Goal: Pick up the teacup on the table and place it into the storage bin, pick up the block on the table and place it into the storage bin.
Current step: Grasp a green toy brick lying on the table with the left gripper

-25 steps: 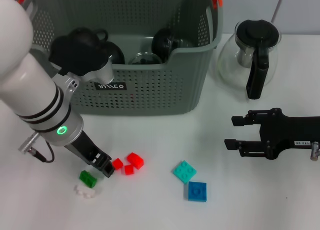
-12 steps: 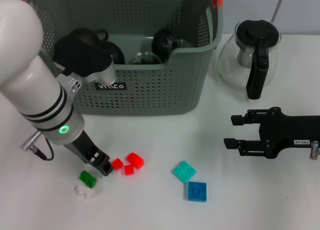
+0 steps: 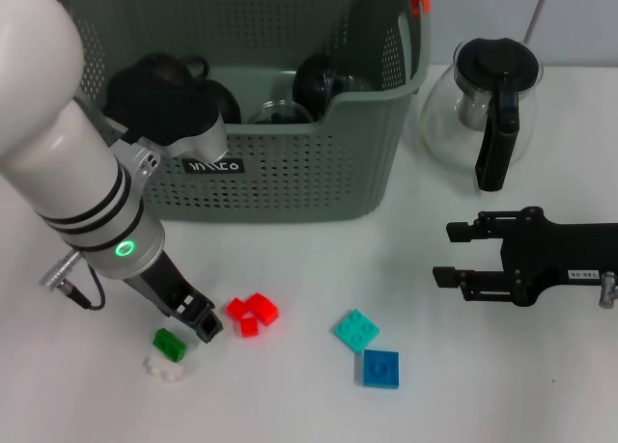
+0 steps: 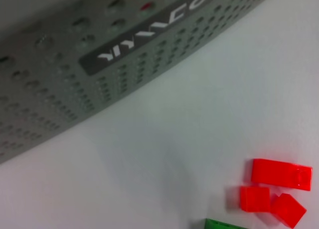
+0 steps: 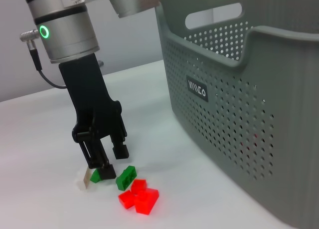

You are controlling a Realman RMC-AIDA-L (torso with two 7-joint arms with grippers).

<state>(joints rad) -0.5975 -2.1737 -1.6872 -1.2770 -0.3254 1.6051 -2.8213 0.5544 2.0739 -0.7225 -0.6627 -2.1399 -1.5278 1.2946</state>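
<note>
The storage bin (image 3: 290, 173) stands at the back centre, with dark cups (image 3: 164, 76) inside it. No teacup shows on the table. A green block (image 3: 170, 343) and a white block (image 3: 162, 368) lie at the front left, with a cluster of red blocks (image 3: 253, 313) just to their right. My left gripper (image 3: 198, 324) is low over the table between the green block and the red ones. In the right wrist view it (image 5: 108, 159) is open and empty, beside the green block (image 5: 126, 177). My right gripper (image 3: 446, 255) is open and idle at the right.
A teal block (image 3: 355, 329) and a blue block (image 3: 380, 368) lie at the front centre. A glass pot with a black handle (image 3: 488, 100) stands at the back right. The left wrist view shows the bin's labelled wall (image 4: 149, 29) and the red blocks (image 4: 279, 174).
The small red block has slid right against the other red blocks. My left arm has shifted slightly. The right arm has not moved.
</note>
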